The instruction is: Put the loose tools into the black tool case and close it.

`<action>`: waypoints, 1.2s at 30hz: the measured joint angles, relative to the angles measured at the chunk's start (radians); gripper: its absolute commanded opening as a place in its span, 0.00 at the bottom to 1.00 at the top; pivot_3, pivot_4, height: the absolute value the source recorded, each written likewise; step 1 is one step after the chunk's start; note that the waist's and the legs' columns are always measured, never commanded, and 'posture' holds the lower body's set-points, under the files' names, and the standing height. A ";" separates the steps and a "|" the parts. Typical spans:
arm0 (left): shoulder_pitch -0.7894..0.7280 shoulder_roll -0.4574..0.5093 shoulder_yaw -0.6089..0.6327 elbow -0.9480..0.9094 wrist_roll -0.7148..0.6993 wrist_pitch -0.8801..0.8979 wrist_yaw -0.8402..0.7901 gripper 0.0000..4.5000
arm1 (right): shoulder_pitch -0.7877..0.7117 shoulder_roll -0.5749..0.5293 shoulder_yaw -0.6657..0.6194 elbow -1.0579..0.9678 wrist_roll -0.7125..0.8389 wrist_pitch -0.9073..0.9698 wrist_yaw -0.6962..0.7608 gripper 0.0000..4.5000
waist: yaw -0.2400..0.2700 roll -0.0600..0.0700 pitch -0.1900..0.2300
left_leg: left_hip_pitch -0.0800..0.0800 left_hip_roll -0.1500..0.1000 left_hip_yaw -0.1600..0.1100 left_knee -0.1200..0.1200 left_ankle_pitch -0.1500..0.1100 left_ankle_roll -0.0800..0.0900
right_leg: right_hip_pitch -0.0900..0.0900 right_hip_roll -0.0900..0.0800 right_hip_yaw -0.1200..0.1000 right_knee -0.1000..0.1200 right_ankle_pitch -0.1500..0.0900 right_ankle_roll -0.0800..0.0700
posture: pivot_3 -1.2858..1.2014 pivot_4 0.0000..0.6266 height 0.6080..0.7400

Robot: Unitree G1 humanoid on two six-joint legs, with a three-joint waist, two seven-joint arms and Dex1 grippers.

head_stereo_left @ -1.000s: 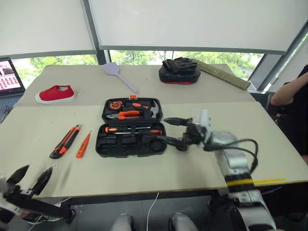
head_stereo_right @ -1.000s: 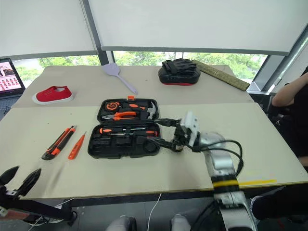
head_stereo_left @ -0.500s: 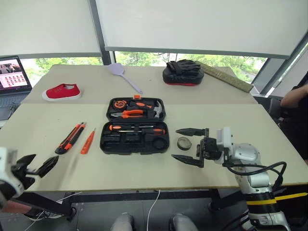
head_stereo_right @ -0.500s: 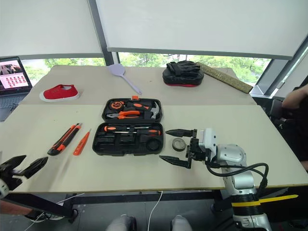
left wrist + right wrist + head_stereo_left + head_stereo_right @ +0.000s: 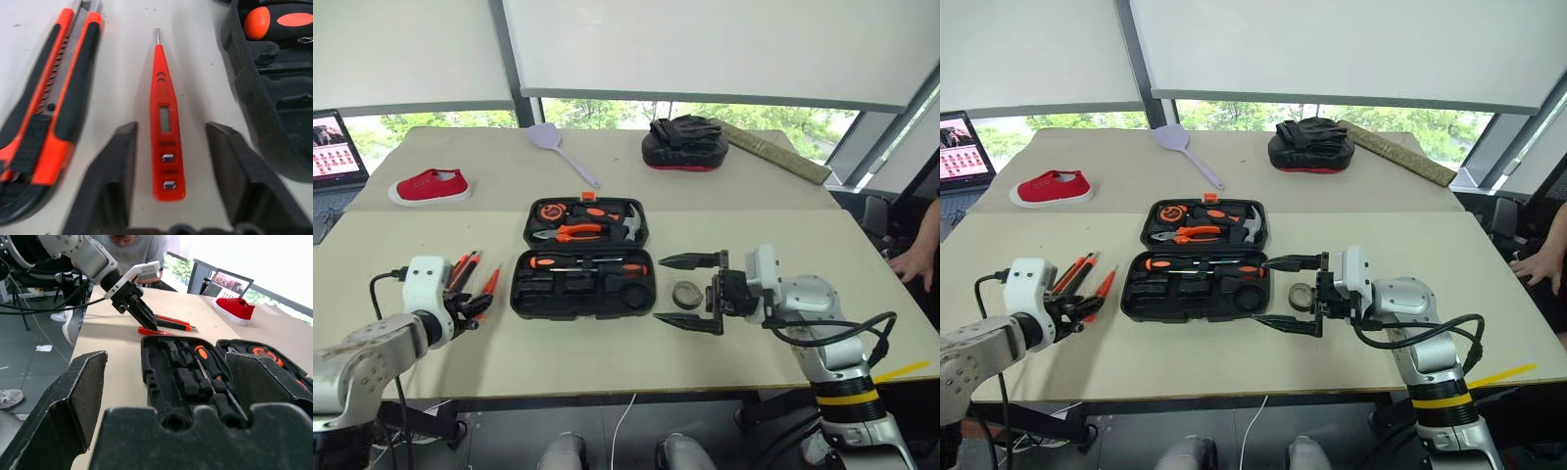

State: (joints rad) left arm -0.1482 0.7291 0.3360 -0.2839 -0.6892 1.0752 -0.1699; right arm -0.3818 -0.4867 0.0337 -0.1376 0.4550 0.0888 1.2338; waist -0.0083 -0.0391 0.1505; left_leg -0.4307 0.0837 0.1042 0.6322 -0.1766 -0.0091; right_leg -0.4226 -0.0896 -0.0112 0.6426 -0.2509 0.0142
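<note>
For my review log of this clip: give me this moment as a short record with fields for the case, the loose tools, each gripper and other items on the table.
case: black tool case open on the table, screwdrivers, pliers and hammer in its slots
loose tools: utility knife and tester pen lying side by side left of the case; tape roll on the table right of it
left gripper: left gripper open, fingers either side of the tester pen, not yet closed on it
right gripper: right gripper open, empty, by the tape roll
other items: red shoe, lilac spatula, black-and-red mitt
</note>
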 measured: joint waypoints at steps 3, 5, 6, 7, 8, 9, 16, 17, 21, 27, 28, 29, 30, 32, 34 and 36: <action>-0.032 -0.019 -0.033 0.033 0.042 -0.002 0.009 0.52 | 0.002 -0.008 -0.001 -0.017 0.001 0.013 -0.012 1.00 | 0.000 0.000 0.000 | 0.000 0.000 0.000 0.001 0.000 0.000 | 0.000 0.000 0.000 0.001 0.000 0.000 | 0.52 0.24 1.00; -0.071 -0.037 -0.061 0.078 0.080 -0.022 0.014 0.52 | 0.006 -0.014 -0.003 -0.025 0.002 0.025 -0.019 1.00 | 0.003 -0.001 0.000 | 0.000 0.000 0.000 0.001 0.001 -0.001 | 0.001 0.000 0.000 0.001 0.000 0.000 | 0.52 0.24 1.00; -0.084 -0.044 -0.070 0.094 0.097 -0.030 0.014 0.52 | 0.007 -0.014 -0.003 -0.029 0.003 0.029 -0.021 1.00 | 0.005 -0.001 0.000 | 0.000 0.000 0.000 0.001 0.001 -0.001 | 0.001 0.000 0.000 0.001 0.000 0.000 | 0.52 0.24 1.00; -0.099 -0.053 -0.077 0.109 0.113 -0.036 0.014 0.52 | 0.008 -0.015 -0.003 -0.033 0.004 0.033 -0.025 1.00 | 0.007 -0.001 0.000 | 0.001 0.000 0.000 0.002 0.001 -0.001 | 0.001 0.000 0.000 0.002 0.000 0.000 | 0.52 0.24 1.00; -0.110 -0.057 -0.082 0.123 0.124 -0.044 0.012 0.52 | 0.009 -0.016 -0.003 -0.036 0.006 0.037 -0.030 1.00 | 0.008 -0.001 0.000 | 0.001 0.000 0.000 0.002 0.001 -0.001 | 0.001 0.000 0.000 0.002 0.000 0.000 | 0.52 0.24 1.00; -0.115 -0.059 -0.086 0.130 0.136 -0.048 0.010 0.52 | 0.009 -0.016 -0.003 -0.040 0.008 0.042 -0.035 1.00 | 0.009 -0.001 0.000 | 0.001 0.000 0.000 0.002 0.001 -0.001 | 0.001 0.000 0.000 0.003 0.000 0.000 | 0.52 0.24 1.00; -0.112 -0.066 -0.093 0.146 0.195 -0.069 -0.006 0.10 | 0.007 -0.034 -0.002 -0.058 0.038 0.066 -0.035 1.00 | 0.012 -0.001 0.000 | 0.004 -0.001 0.000 0.002 0.002 -0.002 | 0.002 0.000 0.001 0.004 0.000 0.000 | 0.52 0.24 1.00; -0.103 -0.066 -0.081 0.143 0.195 -0.069 -0.015 0.10 | -0.001 -0.035 -0.001 -0.057 0.041 0.068 -0.028 1.00 | 0.010 -0.001 0.000 | 0.004 -0.001 0.000 0.002 0.002 -0.002 | 0.002 0.000 0.001 0.004 0.000 0.000 | 0.52 0.24 1.00; -0.053 -0.067 -0.027 0.144 0.176 -0.133 -0.112 0.10 | -0.047 -0.035 -0.001 -0.058 0.061 0.070 -0.015 1.00 | 0.003 -0.001 0.000 | 0.004 0.000 0.000 0.001 0.002 -0.001 | 0.002 0.000 0.001 0.004 0.000 0.000 | 0.52 0.24 1.00; -0.029 0.093 -0.037 0.166 0.148 -0.332 -0.505 0.10 | -0.079 -0.035 -0.001 -0.058 0.078 0.077 -0.020 1.00 | 0.010 -0.004 0.002 | 0.000 0.000 0.000 0.001 0.002 -0.002 | -0.001 -0.001 -0.001 0.003 0.000 -0.001 | 0.52 0.24 1.00; -0.055 0.125 -0.062 0.188 0.173 -0.425 -0.592 0.10 | -0.080 -0.041 -0.002 -0.057 0.078 0.083 -0.022 1.00 | 0.016 -0.004 0.002 | 0.000 -0.001 0.000 0.001 0.002 -0.002 | -0.001 -0.002 -0.001 0.002 0.000 0.000 | 0.52 0.24 1.00; -0.078 0.146 -0.088 0.199 0.191 -0.491 -0.658 0.10 | -0.084 -0.046 -0.002 -0.055 0.078 0.088 -0.025 1.00 | 0.019 -0.004 0.002 | 0.000 -0.001 0.000 0.002 0.002 -0.002 | 0.000 -0.002 -0.001 0.001 0.000 0.000 | 0.52 0.24 1.00; -0.110 0.162 -0.123 0.217 0.211 -0.559 -0.727 0.10 | -0.093 -0.051 -0.003 -0.050 0.077 0.093 -0.029 1.00 | 0.022 -0.003 0.002 | 0.000 -0.001 0.001 0.002 0.001 -0.002 | 0.000 -0.002 -0.001 0.000 0.000 0.000 | 0.52 0.24 1.00; -0.211 0.171 -0.237 0.288 0.272 -0.690 -0.877 0.10 | -0.113 -0.074 -0.009 -0.035 0.074 0.095 -0.036 1.00 | 0.026 -0.003 0.002 | -0.001 -0.001 0.001 0.002 0.002 -0.002 | 0.000 -0.002 -0.001 -0.001 0.000 0.000 | 0.52 0.24 1.00; -0.287 0.164 -0.339 0.354 0.334 -0.784 -0.979 0.10 | -0.116 -0.092 -0.012 -0.016 0.066 0.095 -0.034 1.00 | 0.025 -0.004 0.002 | -0.002 -0.001 0.001 0.003 0.002 -0.002 | 0.000 -0.002 -0.001 -0.001 0.001 0.001 | 0.52 0.24 1.00; -0.400 0.129 -0.453 0.479 0.430 -0.891 -1.059 0.10 | -0.108 -0.103 -0.014 0.005 0.059 0.095 -0.035 1.00 | 0.024 -0.004 0.002 | -0.004 -0.001 0.001 0.004 0.003 0.000 | -0.001 -0.001 -0.001 0.000 0.001 0.001 | 0.52 0.24 1.00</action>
State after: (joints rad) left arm -0.5486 0.8583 -0.1173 0.1952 -0.2593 0.1841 -1.2284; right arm -0.4903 -0.5897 0.0198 -0.1329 0.5137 0.1841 1.1993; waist 0.0152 -0.0427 0.1523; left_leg -0.4350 0.0830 0.1052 0.6364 -0.1738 -0.0088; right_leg -0.4236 -0.0901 -0.0123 0.6429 -0.2500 0.0154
